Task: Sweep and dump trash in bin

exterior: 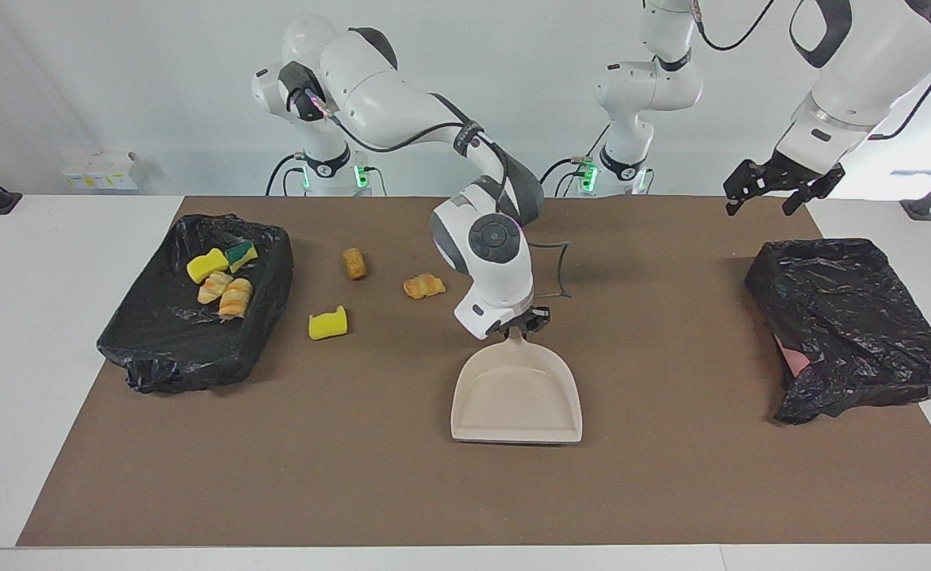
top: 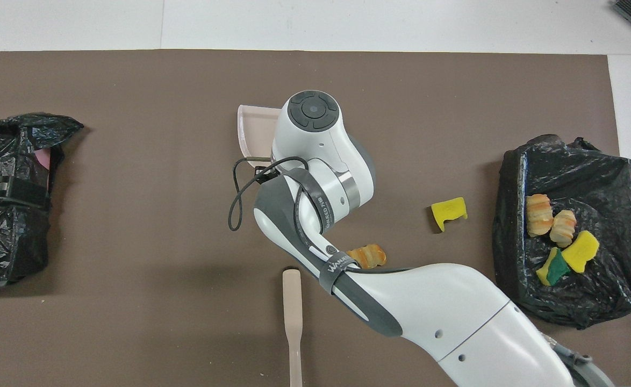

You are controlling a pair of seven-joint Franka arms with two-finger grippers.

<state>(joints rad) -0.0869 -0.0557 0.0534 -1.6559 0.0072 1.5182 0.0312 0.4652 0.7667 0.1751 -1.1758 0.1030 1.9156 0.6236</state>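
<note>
- Right gripper [exterior: 522, 323] clamped on the dustpan [exterior: 517, 396] handle, pan flat on the mat at table centre.
- Left gripper [exterior: 779, 189] open, waiting in the air above the covered bag [exterior: 846, 325] at its own end.
- Trash: four pieces in the bin [exterior: 196, 309]; on the mat in the facing view, sponge [exterior: 328, 323] at 3 o'clock of the bin, two rolls [exterior: 354, 263] [exterior: 424, 286] at 10 o'clock of the pan.
- Brush [top: 292, 317] lies close to the robots.

A beige dustpan [exterior: 516, 396] lies flat mid-counter on the brown mat [exterior: 672, 476]. A beige brush handle [top: 292, 322] lies at the robots' edge. A crumpled black bag [exterior: 850, 325] sits at the left arm's end
</note>
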